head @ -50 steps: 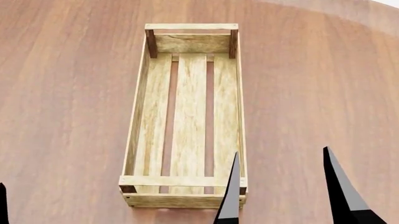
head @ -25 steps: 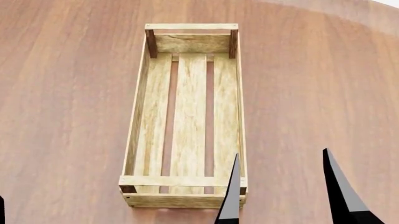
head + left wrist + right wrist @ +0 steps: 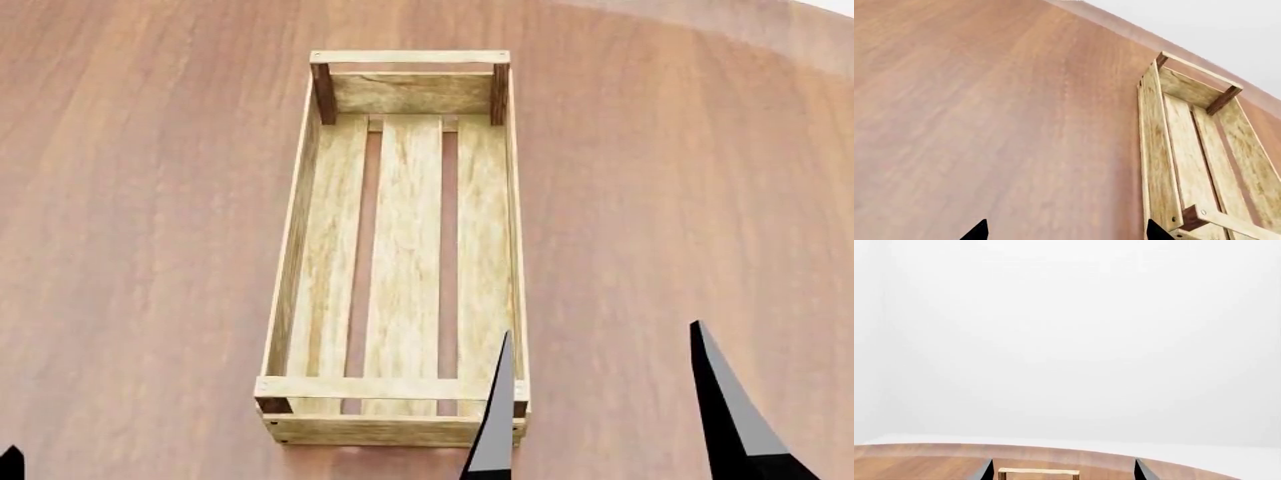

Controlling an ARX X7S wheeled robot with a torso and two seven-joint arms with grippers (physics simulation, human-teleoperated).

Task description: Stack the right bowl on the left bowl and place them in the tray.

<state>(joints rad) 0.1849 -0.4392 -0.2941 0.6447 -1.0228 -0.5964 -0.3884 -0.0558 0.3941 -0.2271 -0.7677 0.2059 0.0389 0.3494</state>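
Observation:
The tray is a long light-wood crate with three floor slats and dark corner posts, lying lengthwise mid-table and empty. It also shows in the left wrist view and its far end in the right wrist view. No bowl shows in any view. My right gripper is open and empty, its two dark fingers wide apart at the tray's near right corner; it shows too in the right wrist view. My left gripper is open and empty over bare table left of the tray; only a fingertip shows in the head view.
The brown wooden table spreads all round the tray. Its curved far edge shows at the upper right. A plain white background lies beyond the table.
The right gripper's fingers have sunk slightly toward the bottom of the head view. The left fingertip has edged a little at the bottom left corner. The tray has not moved.

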